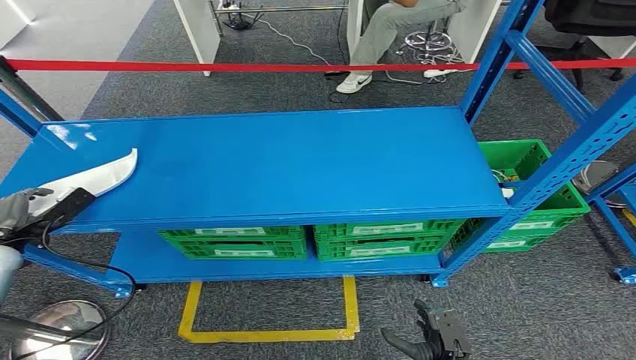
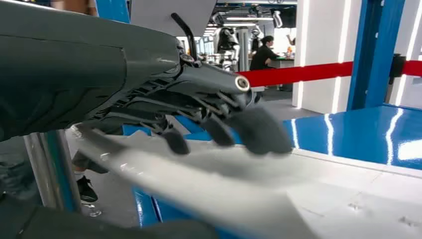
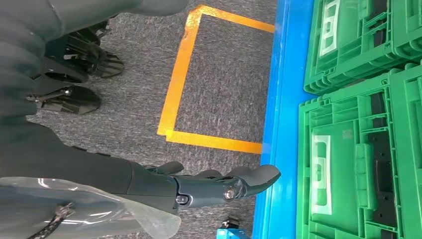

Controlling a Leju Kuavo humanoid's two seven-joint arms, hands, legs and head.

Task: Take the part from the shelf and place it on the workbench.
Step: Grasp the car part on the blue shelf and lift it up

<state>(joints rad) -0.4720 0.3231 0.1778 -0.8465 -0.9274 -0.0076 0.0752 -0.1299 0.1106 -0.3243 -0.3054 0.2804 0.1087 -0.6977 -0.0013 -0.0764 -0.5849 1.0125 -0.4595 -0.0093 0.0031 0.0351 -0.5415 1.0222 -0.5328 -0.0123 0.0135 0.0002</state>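
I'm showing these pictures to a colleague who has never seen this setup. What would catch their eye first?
Probably the big glossy blue shelf across the middle, with the white part in the left hand reaching over its left end. Next, the green crates lined up on the shelf beneath, and the red tape barrier stretched behind. The right hand hangs low over the carpet, holding nothing.

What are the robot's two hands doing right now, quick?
Left hand: holding the white part at the blue shelf.
Right hand: holding nothing, fingers stretched out, hanging low above the floor.
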